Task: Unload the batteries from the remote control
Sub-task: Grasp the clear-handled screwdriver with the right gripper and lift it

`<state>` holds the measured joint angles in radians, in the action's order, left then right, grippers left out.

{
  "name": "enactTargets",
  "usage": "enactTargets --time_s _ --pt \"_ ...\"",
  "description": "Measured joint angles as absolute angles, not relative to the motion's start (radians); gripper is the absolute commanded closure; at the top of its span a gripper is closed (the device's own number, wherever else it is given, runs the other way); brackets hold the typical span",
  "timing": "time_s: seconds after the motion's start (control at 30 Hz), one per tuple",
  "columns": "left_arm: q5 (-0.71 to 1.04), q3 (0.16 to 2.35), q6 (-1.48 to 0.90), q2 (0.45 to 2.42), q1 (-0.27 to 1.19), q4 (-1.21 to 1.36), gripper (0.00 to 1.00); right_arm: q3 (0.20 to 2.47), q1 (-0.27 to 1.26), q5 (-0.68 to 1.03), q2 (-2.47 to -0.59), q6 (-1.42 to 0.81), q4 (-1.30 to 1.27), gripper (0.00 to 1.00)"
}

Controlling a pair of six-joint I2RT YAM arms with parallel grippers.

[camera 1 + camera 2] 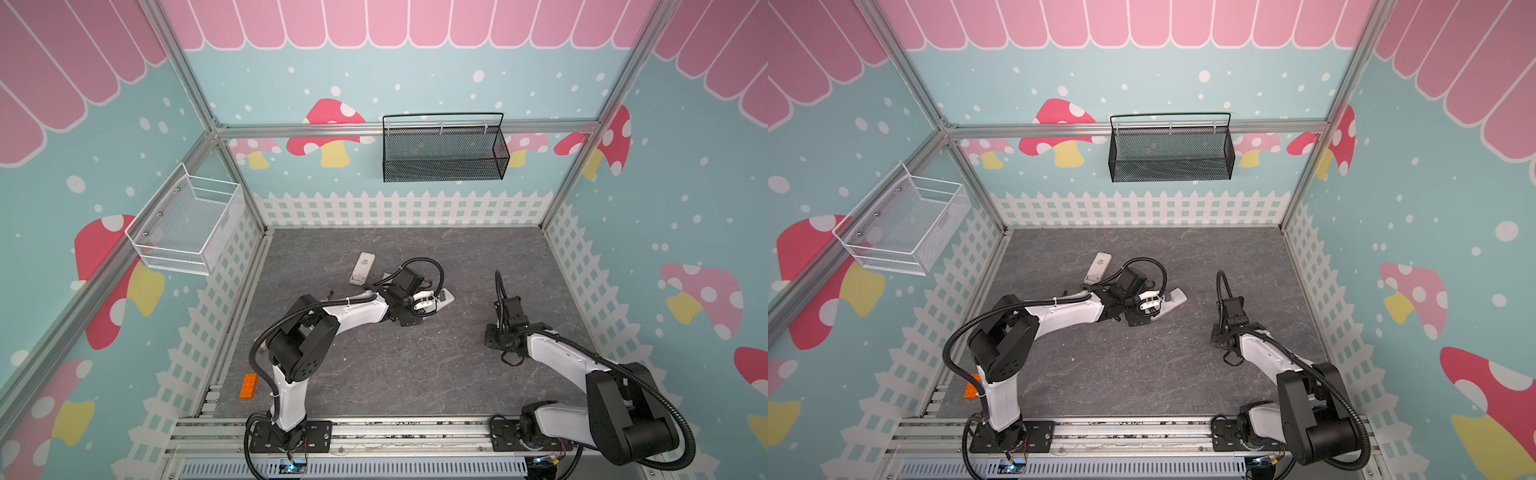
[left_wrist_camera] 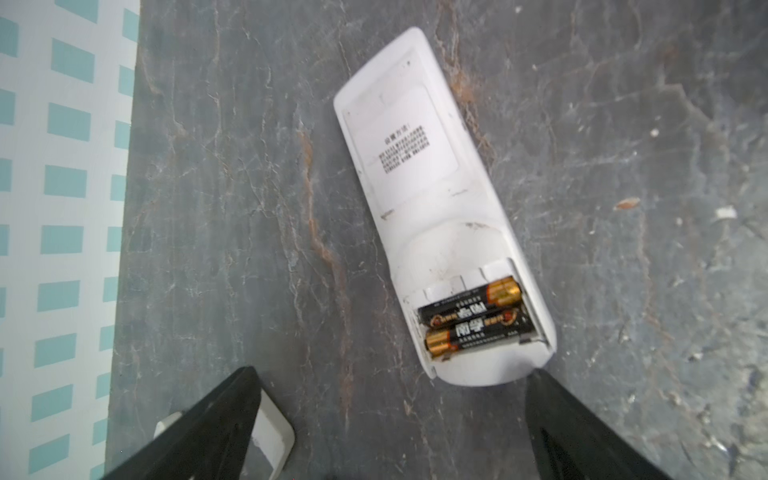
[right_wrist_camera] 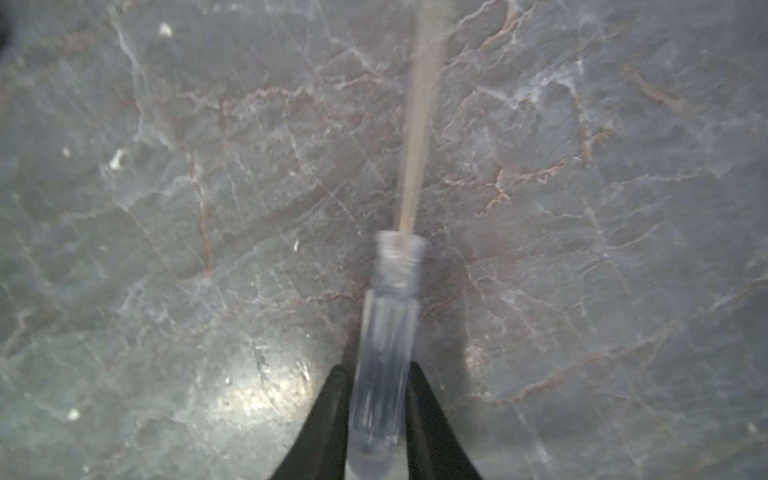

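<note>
Batteries (image 2: 473, 318): we see two, side by side in the open bay of the remote control (image 2: 440, 208), coppery ends opposed.
Remote: back up on the table (image 1: 374, 374), just off centre to the right.
Left gripper (image 2: 392, 372): fingers spread wide, hovering by the remote's battery end.
Right gripper (image 3: 377, 365): at 3 o'clock of centre; we find it pinched narrow on the screwdriver (image 3: 384, 332) handle.

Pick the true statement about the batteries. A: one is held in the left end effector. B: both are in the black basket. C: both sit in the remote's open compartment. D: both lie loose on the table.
C: the left wrist view shows both batteries side by side in the uncovered compartment of the remote, the left end effector open and empty.
</note>
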<state>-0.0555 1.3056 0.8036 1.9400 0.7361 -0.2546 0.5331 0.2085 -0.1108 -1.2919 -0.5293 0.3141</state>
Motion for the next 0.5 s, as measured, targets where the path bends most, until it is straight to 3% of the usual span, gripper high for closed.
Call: enactTargets --time_s 0.17,0.5 --pt "0.019 1.442 0.661 1.901 0.683 -0.413 0.01 0.595 0.209 -0.071 -1.303 -0.426 0.299 1.00" --pt "0.214 1.621 0.376 1.770 0.602 -0.582 0.03 0.687 0.211 0.191 -1.230 -0.125 0.113 1.00"
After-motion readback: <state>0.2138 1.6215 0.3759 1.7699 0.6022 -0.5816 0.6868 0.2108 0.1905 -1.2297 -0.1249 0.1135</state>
